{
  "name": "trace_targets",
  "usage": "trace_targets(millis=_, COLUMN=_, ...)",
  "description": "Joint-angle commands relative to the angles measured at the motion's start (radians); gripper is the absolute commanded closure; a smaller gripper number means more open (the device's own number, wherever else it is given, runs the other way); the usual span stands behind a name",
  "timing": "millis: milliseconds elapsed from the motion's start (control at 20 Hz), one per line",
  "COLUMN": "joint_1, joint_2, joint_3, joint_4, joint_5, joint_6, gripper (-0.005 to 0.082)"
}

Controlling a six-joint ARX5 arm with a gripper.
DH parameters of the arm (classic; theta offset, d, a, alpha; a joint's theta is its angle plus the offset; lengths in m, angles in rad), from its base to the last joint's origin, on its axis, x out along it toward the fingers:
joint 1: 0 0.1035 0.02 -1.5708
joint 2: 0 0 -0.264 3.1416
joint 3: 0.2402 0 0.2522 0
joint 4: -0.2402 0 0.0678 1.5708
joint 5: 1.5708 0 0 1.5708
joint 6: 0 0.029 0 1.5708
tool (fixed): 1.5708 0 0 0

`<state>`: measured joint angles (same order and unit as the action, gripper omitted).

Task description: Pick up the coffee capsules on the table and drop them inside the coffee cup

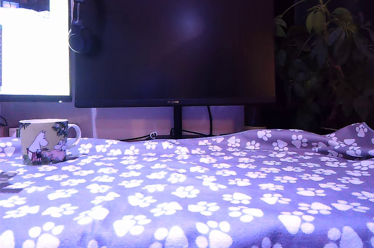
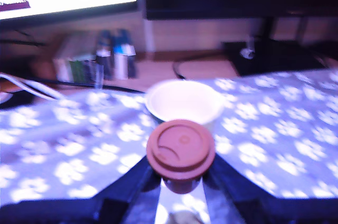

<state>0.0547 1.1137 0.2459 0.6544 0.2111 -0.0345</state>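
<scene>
The end effector (image 2: 181, 184) grips a capsule (image 2: 180, 152) below its rim, just short of the cup (image 2: 183, 100) on the desk (image 2: 274, 145). Light, rigid, probably slick; that grasp suits.

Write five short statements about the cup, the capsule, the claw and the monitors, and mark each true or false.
1. The claw grips a capsule. True.
2. The cup lies on its side. False: it stands upright on the table.
3. The big monitor is dark. True.
4. In the wrist view the capsule is inside the cup. False: it is held in the claw, in front of the cup's rim.
5. A plant is at the exterior view's left. False: at its right.
</scene>
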Motion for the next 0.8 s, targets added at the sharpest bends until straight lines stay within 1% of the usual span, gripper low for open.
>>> trace_targets(millis=0, joint_1=0.001, joint_2=-0.001, joint_3=0.027, joint_4=-0.024, joint_5=0.022, joint_6=-0.002, gripper=0.0730)
trace_targets(millis=100, joint_1=0.001, joint_2=0.003, joint_3=0.062, joint_4=-0.075, joint_5=0.029, joint_6=-0.002, gripper=0.0730)
trace_targets(millis=250, joint_1=-0.002, joint_2=0.021, joint_3=0.132, joint_4=-0.156, joint_5=0.071, joint_6=0.002, gripper=0.0730)
trace_targets(millis=300, joint_1=-0.005, joint_2=0.038, joint_3=0.164, joint_4=-0.192, joint_5=0.072, joint_6=0.003, gripper=0.0730)
trace_targets(millis=350, joint_1=-0.005, joint_2=0.062, joint_3=0.193, joint_4=-0.227, joint_5=0.073, joint_6=0.016, gripper=0.0730)
trace_targets(millis=450, joint_1=-0.006, joint_2=0.113, joint_3=0.254, joint_4=-0.275, joint_5=0.077, joint_6=0.017, gripper=0.0730)
trace_targets(millis=500, joint_1=-0.007, joint_2=0.139, joint_3=0.286, joint_4=-0.292, joint_5=0.090, joint_6=0.016, gripper=0.0730)
trace_targets(millis=750, joint_1=-0.017, joint_2=0.262, joint_3=0.478, joint_4=-0.459, joint_5=0.096, joint_6=0.018, gripper=0.0730)
